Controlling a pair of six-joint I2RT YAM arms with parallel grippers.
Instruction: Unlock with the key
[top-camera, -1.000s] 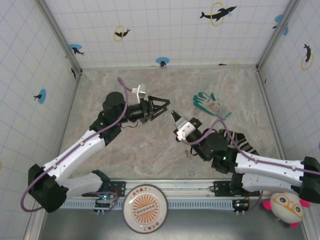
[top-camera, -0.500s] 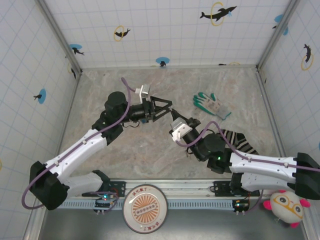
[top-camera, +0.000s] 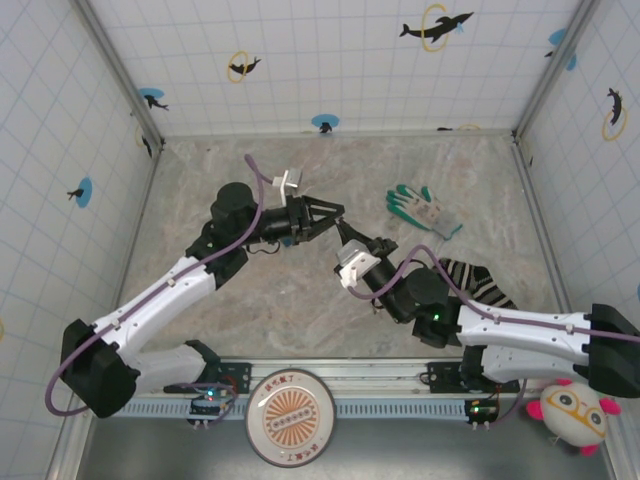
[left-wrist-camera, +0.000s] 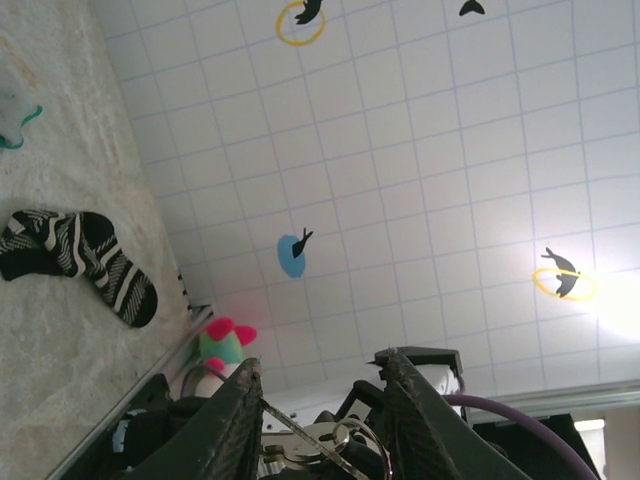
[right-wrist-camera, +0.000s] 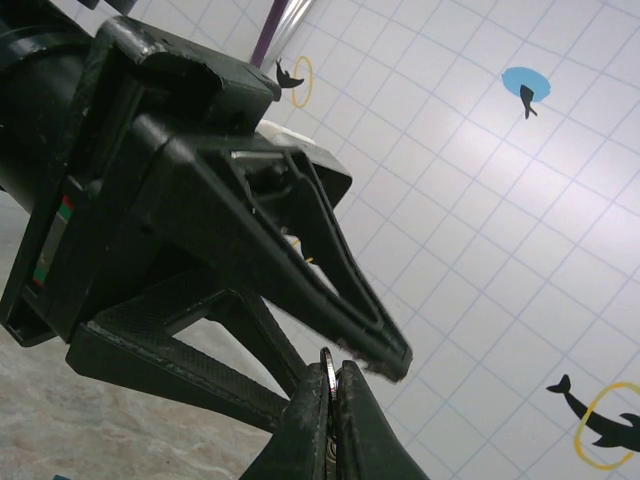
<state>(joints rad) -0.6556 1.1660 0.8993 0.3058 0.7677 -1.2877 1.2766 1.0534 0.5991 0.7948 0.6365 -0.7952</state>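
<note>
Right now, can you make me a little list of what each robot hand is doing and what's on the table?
left gripper: open, tips close to the right gripper
right gripper: shut on the key
key: thin silvery edge, pinched in the right gripper
on the table: green-and-white glove, striped sock

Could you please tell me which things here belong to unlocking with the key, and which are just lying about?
Job in hand:
- key, pinched in the right end effector
- left end effector, its tips close beside the key

Lying about:
- green-and-white glove
- striped sock
- plush toy
- round disc at the near edge
</note>
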